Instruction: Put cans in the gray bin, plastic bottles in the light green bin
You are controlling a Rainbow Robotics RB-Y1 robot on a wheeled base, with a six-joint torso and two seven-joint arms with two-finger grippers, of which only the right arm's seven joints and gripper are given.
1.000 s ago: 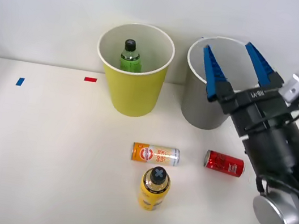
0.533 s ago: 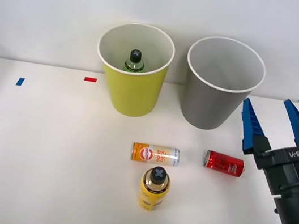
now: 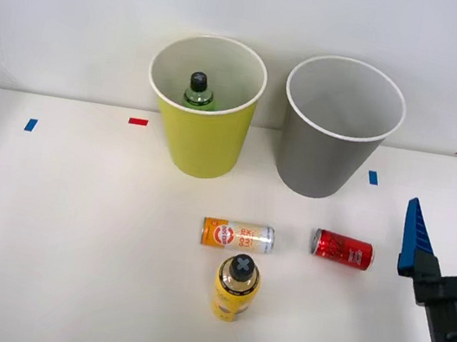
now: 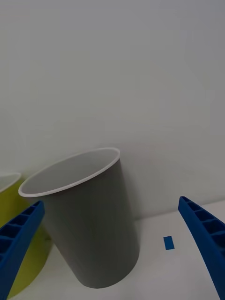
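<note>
Two cans lie on their sides mid-table: an orange-and-silver can (image 3: 238, 236) and, to its right, a red can (image 3: 343, 249). Just in front of the orange can stands a yellow bottle (image 3: 235, 287) with a dark cap. A green bottle (image 3: 198, 92) sits inside the light green bin (image 3: 201, 138) at the back. Beside that bin stands the gray bin (image 3: 319, 155) (image 4: 93, 225). My right gripper (image 3: 449, 239) (image 4: 112, 262) hovers open at the right edge, right of the red can, with nothing between its blue fingers.
Small tape marks dot the white table: red ones (image 3: 137, 122) at the back left, back right and front edge, blue ones (image 3: 373, 178) beside the gray bin and at the far left. A pale wall rises behind the bins.
My right gripper has drawn back from over the gray bin toward the front right, staying open. The green bottle has settled inside the light green bin.
</note>
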